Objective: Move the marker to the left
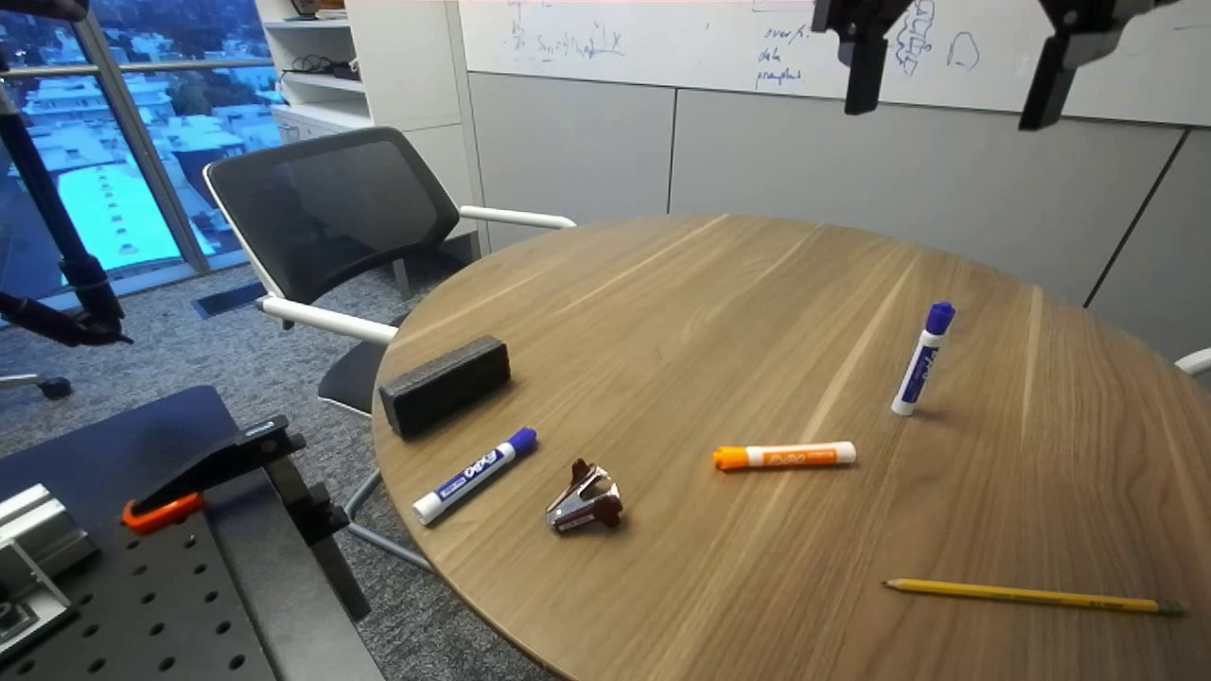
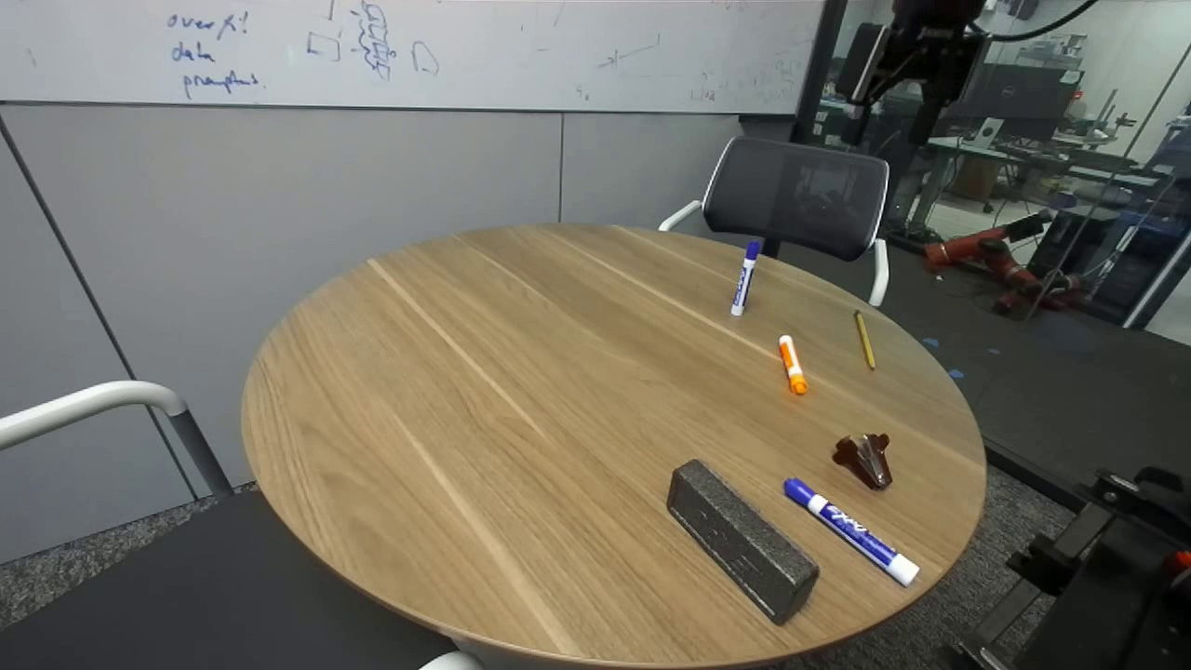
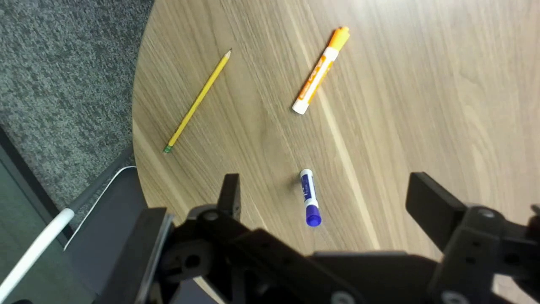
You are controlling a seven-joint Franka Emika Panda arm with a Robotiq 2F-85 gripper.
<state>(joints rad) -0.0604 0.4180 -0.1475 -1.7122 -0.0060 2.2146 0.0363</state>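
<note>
The marker [image 1: 916,369], with a white barrel, dark label and blue-purple cap, stands upright on the round wooden table [image 1: 681,312], cap up. It also shows in an exterior view [image 2: 743,281] and in the wrist view [image 3: 309,192], where its cap points toward the camera. My gripper [image 1: 946,109] is open and empty, high above the table; it also shows in an exterior view [image 2: 887,135]. In the wrist view the fingers of the gripper [image 3: 325,192] are wide apart, and the marker appears between them, well below and nearer the left finger.
An orange-and-white marker [image 1: 785,456] and a yellow pencil [image 1: 1031,595] lie near the marker. Another blue marker [image 1: 475,476], a staple remover [image 1: 586,498] and a black eraser block [image 1: 445,386] sit near the table edge. Chairs [image 1: 331,203] stand around the table.
</note>
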